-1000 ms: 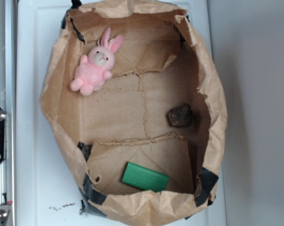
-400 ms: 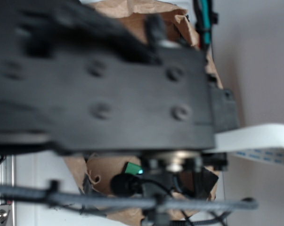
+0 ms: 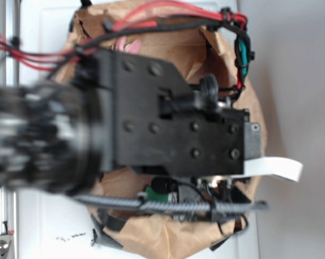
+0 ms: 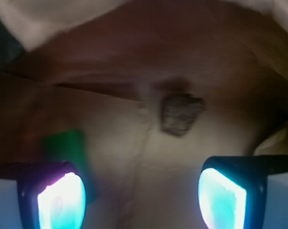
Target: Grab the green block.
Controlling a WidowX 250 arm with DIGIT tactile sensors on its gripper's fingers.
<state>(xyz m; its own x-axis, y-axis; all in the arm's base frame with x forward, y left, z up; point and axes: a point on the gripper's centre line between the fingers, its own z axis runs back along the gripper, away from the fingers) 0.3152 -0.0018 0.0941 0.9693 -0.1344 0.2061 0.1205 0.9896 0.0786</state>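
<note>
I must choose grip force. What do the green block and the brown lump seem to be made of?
Green block: probably plastic or painted wood, judging by its plain, even colour, though it is blurred. Brown lump: looks like rough, matte stone; its surface is lumpy and uneven.

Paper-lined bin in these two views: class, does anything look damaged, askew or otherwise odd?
The brown paper bin is crumpled and torn along its rim, patched with black tape. In the wrist view, the open gripper points between the rock and the green block, which sits off to one side. Nothing has spilled.
</note>
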